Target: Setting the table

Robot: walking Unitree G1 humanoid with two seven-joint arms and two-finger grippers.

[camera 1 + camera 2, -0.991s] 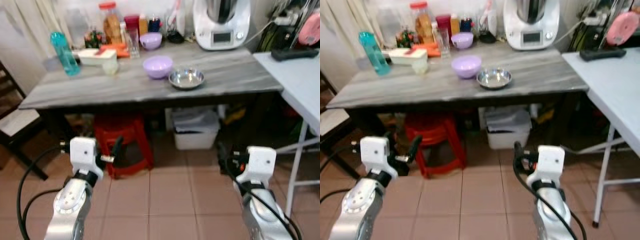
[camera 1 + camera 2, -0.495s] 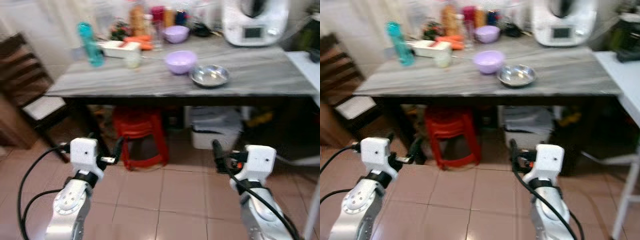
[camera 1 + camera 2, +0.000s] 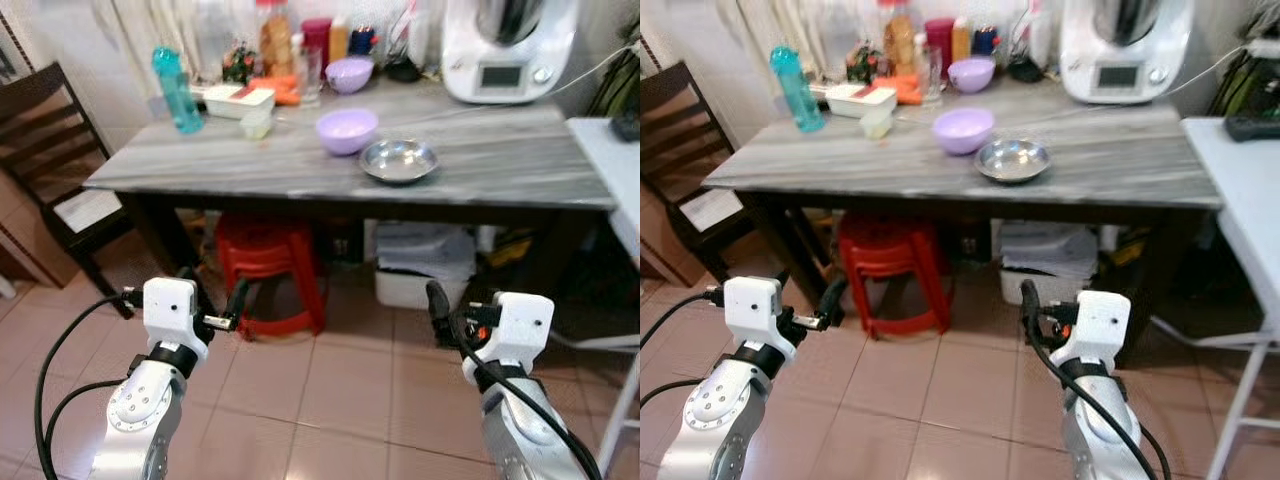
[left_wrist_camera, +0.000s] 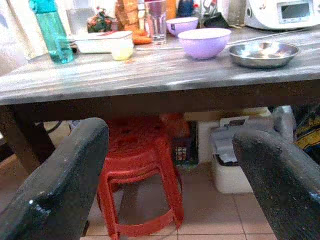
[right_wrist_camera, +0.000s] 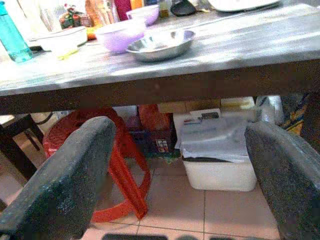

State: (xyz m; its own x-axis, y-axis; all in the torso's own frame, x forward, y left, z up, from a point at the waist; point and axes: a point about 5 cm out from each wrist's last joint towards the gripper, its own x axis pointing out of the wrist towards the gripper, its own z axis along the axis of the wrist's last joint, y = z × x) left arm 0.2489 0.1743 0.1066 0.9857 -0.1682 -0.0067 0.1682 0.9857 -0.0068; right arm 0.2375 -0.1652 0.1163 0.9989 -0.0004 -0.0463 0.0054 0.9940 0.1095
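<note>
Both grippers are held level before the grey table [image 3: 500,165], a little above its top. The left gripper [image 4: 165,190] has its 2 fingers spread wide and empty; the right gripper [image 5: 185,180] likewise, apart and holding nothing. Ahead on the tabletop the steel bowl [image 3: 398,160] sits just beside the purple bowl [image 3: 347,130], with a teal bottle [image 3: 177,90] and a white box [image 3: 238,99] further left. Reaching forward too low risks knocking the table's edge or shoving the bowls together.
</note>
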